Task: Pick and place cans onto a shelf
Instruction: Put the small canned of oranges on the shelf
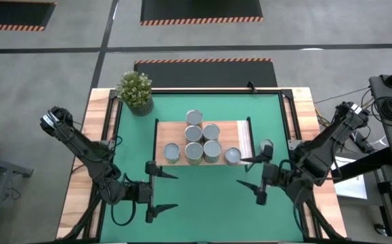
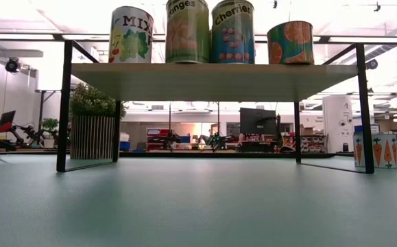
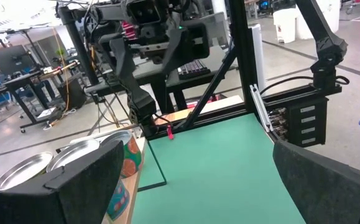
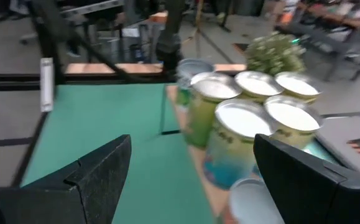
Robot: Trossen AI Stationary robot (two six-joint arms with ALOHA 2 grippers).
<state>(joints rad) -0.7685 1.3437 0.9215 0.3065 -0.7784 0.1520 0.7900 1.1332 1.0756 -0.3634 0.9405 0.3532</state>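
While both arms sit at the near edge of the green tabletop, neither is grasping anything: the left gripper, at about 7 o'clock from the shelf, has its fingers released and spread wide, empty, and the right gripper, at about 4 o'clock from the shelf, likewise has its fingers spread with nothing between them. Just beyond them the shelf stands at the middle of the tabletop, a light-wood board on a thin black frame with a paler strip at its 3 o'clock end. Seven cans stand on the board: four in a near row, two more behind them toward 12 o'clock, and a seventh single can farthest back, at the far edge. One more can stands on the tabletop just off the shelf's 3 o'clock end, close to the right gripper. Farther off, at about 10 o'clock, a potted plant stands in the tabletop's far corner.
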